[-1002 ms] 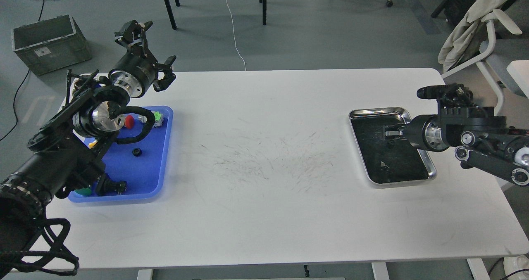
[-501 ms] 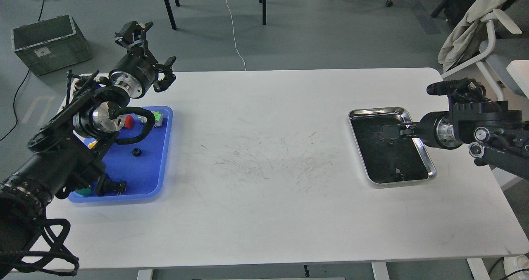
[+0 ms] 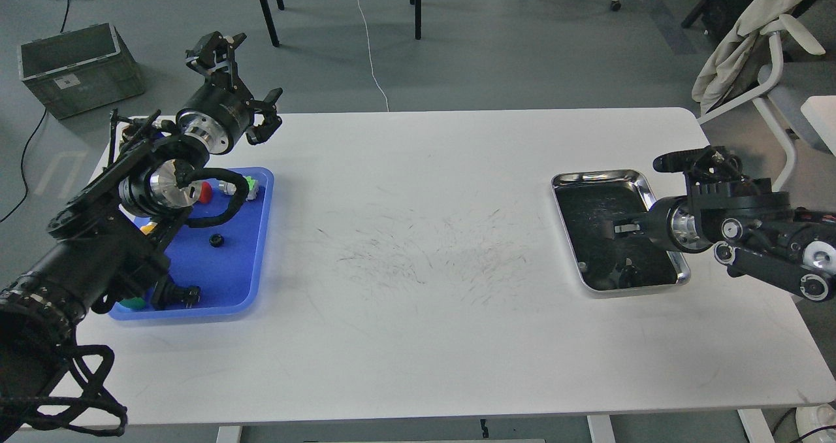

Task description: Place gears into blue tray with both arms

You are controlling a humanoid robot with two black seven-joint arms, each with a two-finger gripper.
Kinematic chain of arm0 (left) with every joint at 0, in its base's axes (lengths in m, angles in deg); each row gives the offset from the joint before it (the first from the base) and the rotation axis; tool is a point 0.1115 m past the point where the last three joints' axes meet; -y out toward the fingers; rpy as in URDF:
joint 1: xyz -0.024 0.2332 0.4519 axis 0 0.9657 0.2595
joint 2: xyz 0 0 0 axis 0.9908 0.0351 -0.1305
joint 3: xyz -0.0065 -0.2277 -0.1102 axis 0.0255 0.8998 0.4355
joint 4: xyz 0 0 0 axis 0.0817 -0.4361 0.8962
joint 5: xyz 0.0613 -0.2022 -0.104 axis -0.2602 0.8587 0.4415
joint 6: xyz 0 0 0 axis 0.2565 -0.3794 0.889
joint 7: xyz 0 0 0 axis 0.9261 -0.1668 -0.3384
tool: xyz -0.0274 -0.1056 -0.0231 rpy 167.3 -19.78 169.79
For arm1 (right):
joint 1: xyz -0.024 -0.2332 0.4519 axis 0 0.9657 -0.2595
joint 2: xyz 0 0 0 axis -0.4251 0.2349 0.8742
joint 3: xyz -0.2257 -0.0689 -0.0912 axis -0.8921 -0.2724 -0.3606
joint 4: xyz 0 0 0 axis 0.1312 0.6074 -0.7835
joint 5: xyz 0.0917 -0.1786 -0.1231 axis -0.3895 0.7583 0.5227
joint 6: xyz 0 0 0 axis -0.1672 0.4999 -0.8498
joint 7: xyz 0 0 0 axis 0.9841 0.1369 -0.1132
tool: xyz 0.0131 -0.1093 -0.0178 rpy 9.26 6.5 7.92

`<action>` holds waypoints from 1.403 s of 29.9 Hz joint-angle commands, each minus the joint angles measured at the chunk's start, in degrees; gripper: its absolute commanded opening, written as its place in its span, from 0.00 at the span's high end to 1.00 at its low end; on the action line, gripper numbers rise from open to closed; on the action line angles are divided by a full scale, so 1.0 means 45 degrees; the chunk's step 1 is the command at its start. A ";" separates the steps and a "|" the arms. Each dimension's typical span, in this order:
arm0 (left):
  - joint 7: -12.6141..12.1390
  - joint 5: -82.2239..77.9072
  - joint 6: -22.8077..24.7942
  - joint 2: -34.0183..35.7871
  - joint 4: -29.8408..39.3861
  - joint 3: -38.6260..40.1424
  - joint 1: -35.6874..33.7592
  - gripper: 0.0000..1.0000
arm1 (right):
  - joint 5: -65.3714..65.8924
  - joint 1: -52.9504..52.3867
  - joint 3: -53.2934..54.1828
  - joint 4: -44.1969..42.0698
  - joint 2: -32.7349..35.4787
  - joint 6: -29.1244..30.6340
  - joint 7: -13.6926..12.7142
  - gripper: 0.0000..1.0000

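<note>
Gears are seen in two places: one gear (image 3: 216,239) lies flat on the floor of the blue tray (image 3: 258,260), near its middle, and what may be a second small dark wheel (image 3: 627,274) sits in the steel tray (image 3: 598,178), near its front edge, though it is hard to tell against the black liner. Beyond the gear in the blue tray a red button (image 3: 204,193) and a green and white switch (image 3: 249,187) are found, and a black switch (image 3: 175,295) at its front. The left gripper (image 3: 243,83) is held high past the blue tray's far edge, fingers spread and empty. The right gripper (image 3: 620,227) is held over the steel tray; its fingers cannot be told apart.
</note>
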 commanded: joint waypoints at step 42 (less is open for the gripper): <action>0.0020 0.0000 0.0001 0.0189 -0.0021 0.0001 0.0054 0.02 | -0.0176 -0.1010 -0.0021 -0.1513 -0.1136 -0.0037 0.0100 0.98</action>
